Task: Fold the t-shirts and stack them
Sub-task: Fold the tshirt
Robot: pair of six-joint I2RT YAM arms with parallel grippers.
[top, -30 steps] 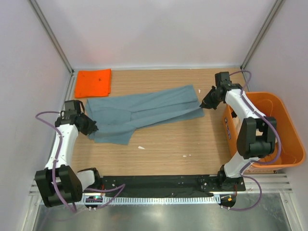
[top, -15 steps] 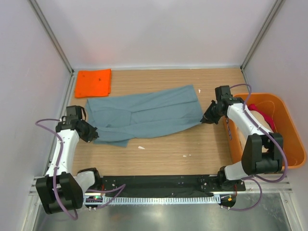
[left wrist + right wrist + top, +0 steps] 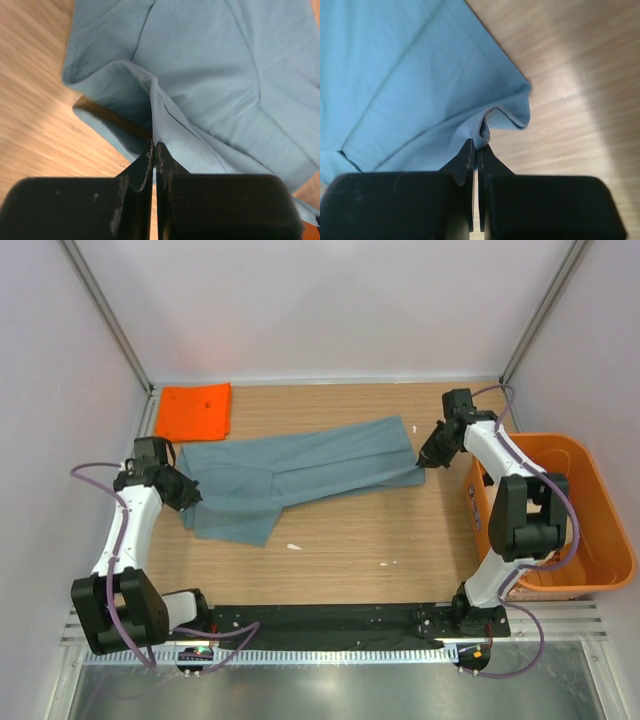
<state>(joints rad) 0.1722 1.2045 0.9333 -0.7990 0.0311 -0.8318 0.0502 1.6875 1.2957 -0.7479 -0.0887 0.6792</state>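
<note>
A large grey-blue t-shirt (image 3: 300,475) lies stretched across the wooden table between both arms. My left gripper (image 3: 188,495) is shut on its left edge, seen pinched in the left wrist view (image 3: 155,145). My right gripper (image 3: 423,457) is shut on its right corner, seen pinched in the right wrist view (image 3: 479,142). A folded bright orange t-shirt (image 3: 194,411) lies flat at the back left corner, apart from the grey-blue one.
A rigid orange plastic tub (image 3: 590,570) stands at the right edge, behind the right arm. Small white scraps (image 3: 293,546) lie on the table in front of the shirt. Walls close in the back and sides.
Both grippers have swung back away from me after moving nearer, still holding the grey-blue shirt. The shirt's held edge has shifted with them and stays stretched.
</note>
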